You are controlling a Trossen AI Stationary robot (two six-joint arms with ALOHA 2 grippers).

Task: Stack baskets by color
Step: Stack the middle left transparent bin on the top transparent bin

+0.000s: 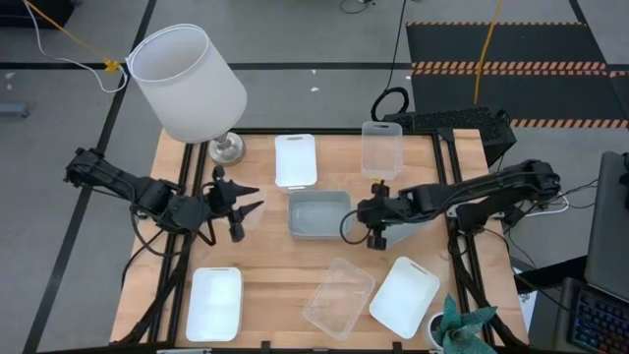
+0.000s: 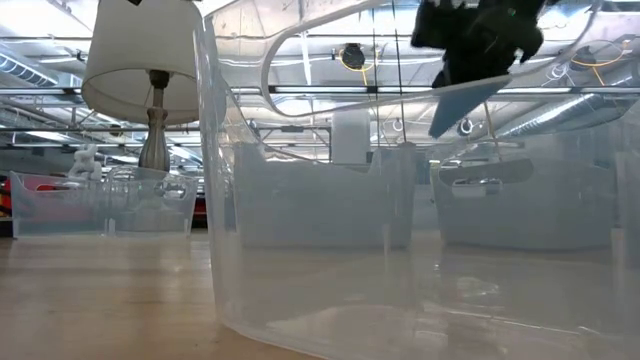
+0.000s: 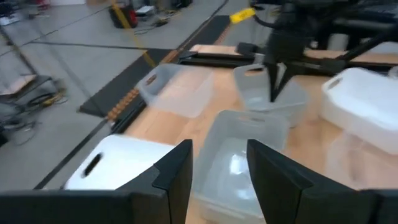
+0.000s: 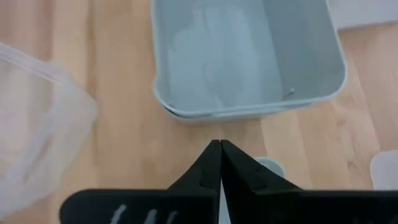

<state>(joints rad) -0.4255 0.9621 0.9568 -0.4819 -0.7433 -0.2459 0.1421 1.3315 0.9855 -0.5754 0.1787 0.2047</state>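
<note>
A grey-blue basket [image 1: 319,213] stands mid-table; its doubled rim [image 4: 186,114] shows one nested in another. White baskets lie at the far middle [image 1: 295,160], near left [image 1: 214,302] and near right [image 1: 404,295]. Clear baskets stand at the far right [image 1: 381,147] and near middle [image 1: 339,297]. My left gripper [image 1: 259,199] hovers open, left of the grey-blue basket [image 3: 242,155]. My right gripper [image 1: 362,210] hangs shut just right of it, tips [image 4: 217,144] over bare wood. A pale basket [image 3: 267,93] shows behind those fingers. My right gripper's shut fingers [image 3: 273,84] point down in front of the pale basket in the left wrist view. I cannot tell whether they touch it. In the right wrist view nothing shows between the tips.
A lamp with a big white shade [image 1: 187,84] stands on the table's far left corner. A green plant [image 1: 462,329] sits at the near right corner. Bare wood lies between the left gripper and the near-left white basket.
</note>
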